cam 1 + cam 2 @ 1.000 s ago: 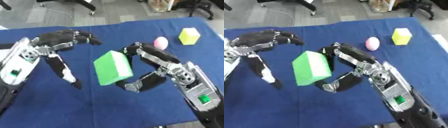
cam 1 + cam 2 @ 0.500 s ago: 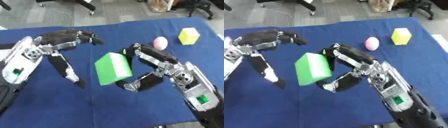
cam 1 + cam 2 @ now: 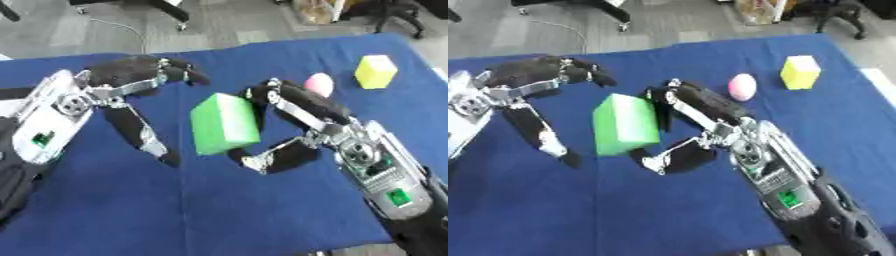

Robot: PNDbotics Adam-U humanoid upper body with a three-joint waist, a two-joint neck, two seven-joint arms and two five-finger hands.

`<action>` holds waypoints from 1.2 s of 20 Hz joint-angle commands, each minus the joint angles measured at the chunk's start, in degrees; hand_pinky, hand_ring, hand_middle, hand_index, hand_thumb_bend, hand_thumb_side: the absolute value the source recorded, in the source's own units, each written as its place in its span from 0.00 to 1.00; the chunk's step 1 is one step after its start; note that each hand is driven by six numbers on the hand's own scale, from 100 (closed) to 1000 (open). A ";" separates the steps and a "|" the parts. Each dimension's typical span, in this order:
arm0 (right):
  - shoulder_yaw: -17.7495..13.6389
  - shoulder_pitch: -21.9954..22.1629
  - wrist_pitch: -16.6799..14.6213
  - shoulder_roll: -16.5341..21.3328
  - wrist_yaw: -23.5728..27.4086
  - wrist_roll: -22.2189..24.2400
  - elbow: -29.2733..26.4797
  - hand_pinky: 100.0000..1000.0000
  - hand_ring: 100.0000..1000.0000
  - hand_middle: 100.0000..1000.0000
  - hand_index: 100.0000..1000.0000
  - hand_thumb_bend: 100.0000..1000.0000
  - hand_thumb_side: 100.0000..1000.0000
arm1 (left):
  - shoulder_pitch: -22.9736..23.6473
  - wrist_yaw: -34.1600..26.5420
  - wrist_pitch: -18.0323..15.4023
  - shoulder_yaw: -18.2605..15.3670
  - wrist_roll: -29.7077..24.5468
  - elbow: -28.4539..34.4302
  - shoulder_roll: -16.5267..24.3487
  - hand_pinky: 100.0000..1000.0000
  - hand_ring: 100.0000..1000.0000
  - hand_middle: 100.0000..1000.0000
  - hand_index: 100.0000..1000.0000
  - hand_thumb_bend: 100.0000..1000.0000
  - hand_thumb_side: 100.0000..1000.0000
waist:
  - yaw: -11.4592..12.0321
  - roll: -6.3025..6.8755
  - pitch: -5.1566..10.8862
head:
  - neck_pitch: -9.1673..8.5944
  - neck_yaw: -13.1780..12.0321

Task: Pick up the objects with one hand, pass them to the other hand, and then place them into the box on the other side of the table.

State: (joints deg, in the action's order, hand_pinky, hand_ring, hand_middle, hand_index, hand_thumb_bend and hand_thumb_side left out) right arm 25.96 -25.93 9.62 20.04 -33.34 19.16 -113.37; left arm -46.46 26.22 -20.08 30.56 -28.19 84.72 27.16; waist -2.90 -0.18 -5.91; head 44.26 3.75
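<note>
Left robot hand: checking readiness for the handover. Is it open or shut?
Open. The left robot hand has fingers and thumb spread beside the green block, not touching it.

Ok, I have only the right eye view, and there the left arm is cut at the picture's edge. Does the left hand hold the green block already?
Observer: Not yet. The left eye view shows the whole left hand, open, with blue cloth between its thumb and the green block. The right hand alone pinches the block.
Operator: And what is behind the left wrist?
Observer: The black left forearm comes in from the left edge.
</note>
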 commanded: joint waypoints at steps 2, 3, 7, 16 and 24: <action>0.31 -1.65 0.19 0.96 -0.83 -0.44 -1.22 0.62 0.36 0.31 0.50 0.25 0.18 | -1.93 -0.61 0.71 1.12 0.38 -1.18 -0.37 0.84 0.76 0.79 0.91 0.82 0.63 | -0.22 0.63 0.81 | -0.14 -0.03; 0.42 -1.87 0.10 0.95 -0.93 -0.41 -1.22 0.62 0.36 0.31 0.50 0.25 0.18 | -2.05 -0.53 0.82 1.33 0.56 -1.42 -0.62 0.84 0.75 0.79 0.91 0.81 0.63 | -0.27 0.65 0.80 | -0.14 -0.05; 0.73 -2.54 -0.22 1.01 -1.15 -0.30 -1.22 0.61 0.36 0.31 0.50 0.25 0.19 | -2.39 0.31 1.23 1.72 1.52 -2.04 -1.44 0.84 0.75 0.79 0.90 0.81 0.61 | -0.33 0.69 0.78 | -0.14 -0.09; 1.64 -4.42 -0.92 0.96 -0.50 0.39 -1.22 0.61 0.36 0.31 0.50 0.25 0.19 | -2.83 1.24 2.32 1.94 2.70 -2.25 -3.07 0.83 0.74 0.78 0.90 0.80 0.62 | 0.18 0.69 0.79 | -0.14 -0.02; 2.23 -5.73 -0.97 1.19 0.73 0.97 -1.22 0.61 0.36 0.32 0.50 0.24 0.19 | -2.80 1.42 3.71 1.55 3.55 -1.54 -3.44 0.79 0.69 0.72 0.85 0.77 0.60 | 1.38 0.79 0.68 | -0.14 -0.06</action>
State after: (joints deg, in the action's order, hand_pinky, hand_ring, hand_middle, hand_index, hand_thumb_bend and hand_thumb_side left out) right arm 28.39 -30.67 8.78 20.12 -32.97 19.96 -113.38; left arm -47.88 27.52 -16.70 32.86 -24.83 82.13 23.53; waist -1.52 -0.15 -5.91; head 44.26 3.70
